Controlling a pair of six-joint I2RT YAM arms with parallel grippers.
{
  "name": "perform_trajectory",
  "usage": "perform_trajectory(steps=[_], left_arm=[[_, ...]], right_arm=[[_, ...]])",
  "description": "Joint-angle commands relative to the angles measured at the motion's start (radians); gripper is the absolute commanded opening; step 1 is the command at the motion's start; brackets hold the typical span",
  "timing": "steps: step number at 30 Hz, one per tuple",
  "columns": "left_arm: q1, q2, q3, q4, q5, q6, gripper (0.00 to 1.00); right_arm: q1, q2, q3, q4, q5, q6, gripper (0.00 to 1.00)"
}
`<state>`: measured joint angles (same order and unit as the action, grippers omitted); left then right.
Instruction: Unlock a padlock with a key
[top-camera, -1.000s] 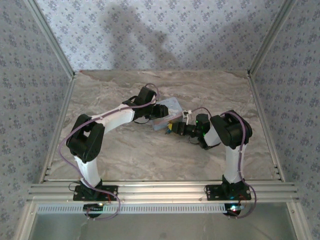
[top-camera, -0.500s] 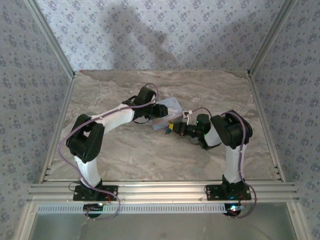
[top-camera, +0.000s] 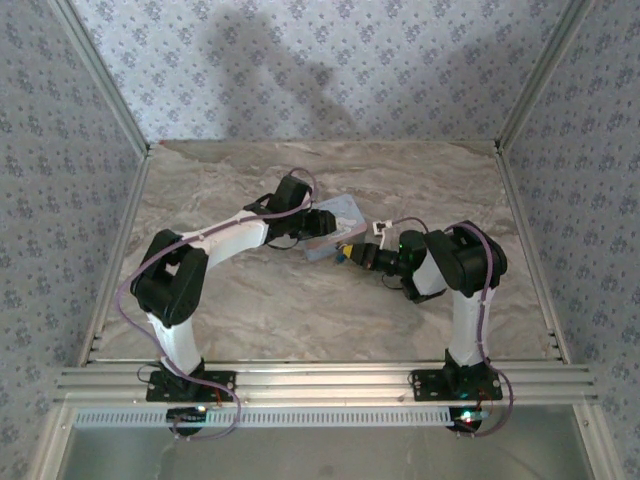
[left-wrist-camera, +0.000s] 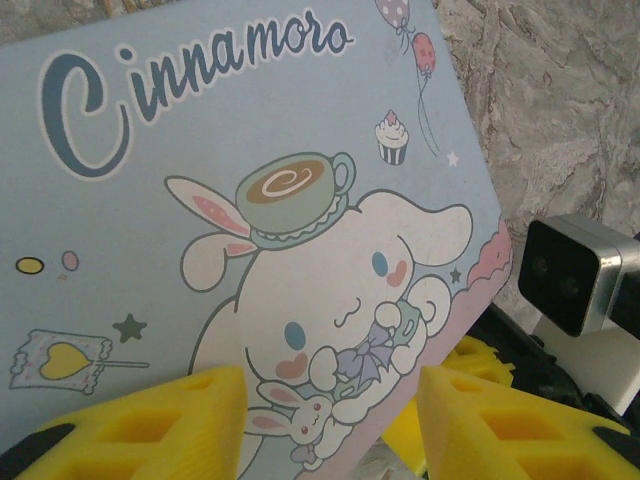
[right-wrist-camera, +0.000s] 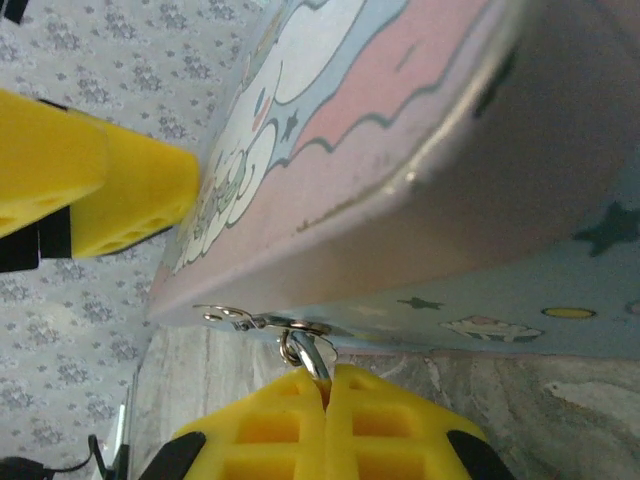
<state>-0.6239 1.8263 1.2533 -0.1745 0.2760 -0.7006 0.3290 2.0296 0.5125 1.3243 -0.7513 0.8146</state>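
On the marbled tabletop (top-camera: 300, 310), the right gripper (right-wrist-camera: 328, 388) has its jaws pinched shut on the padlock (right-wrist-camera: 303, 352), which hangs at the tin's (right-wrist-camera: 520, 290) hasp (right-wrist-camera: 260, 322). The left gripper (left-wrist-camera: 330, 405) has its jaws apart and empty over the lid (left-wrist-camera: 250, 130). Any tug could drag the tin.

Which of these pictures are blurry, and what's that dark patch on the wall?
Top view: even light; the patch is a soft shadow on the back wall. Left wrist view: the tin's print is sharp, the yellow fingers slightly soft. Right wrist view: the tin's rim is close and blurred; the silvery shackle in the right gripper is clearer.
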Motion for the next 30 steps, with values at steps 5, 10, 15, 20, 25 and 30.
perform_trajectory(steps=[5, 10, 15, 20, 25, 30], left_arm=[[0.004, 0.005, -0.055, -0.103, -0.029, -0.009, 0.49], [0.010, -0.007, -0.069, -0.100, -0.029, -0.015, 0.50], [0.044, -0.026, -0.101, -0.088, -0.022, -0.019, 0.51], [0.085, -0.038, -0.111, -0.089, -0.015, -0.007, 0.51], [0.120, -0.052, -0.095, -0.092, -0.005, 0.013, 0.56], [0.130, -0.086, -0.065, -0.104, -0.025, 0.042, 0.67]], right_arm=[[-0.017, 0.002, -0.009, 0.073, 0.092, 0.106, 0.00], [-0.040, -0.029, -0.039, 0.067, 0.126, 0.100, 0.00], [-0.064, -0.100, -0.095, 0.016, 0.127, 0.057, 0.00], [-0.065, -0.254, -0.138, -0.152, 0.123, -0.023, 0.00], [-0.033, -0.512, -0.158, -0.514, 0.146, -0.163, 0.00], [0.033, -0.780, -0.130, -0.913, 0.203, -0.296, 0.00]])
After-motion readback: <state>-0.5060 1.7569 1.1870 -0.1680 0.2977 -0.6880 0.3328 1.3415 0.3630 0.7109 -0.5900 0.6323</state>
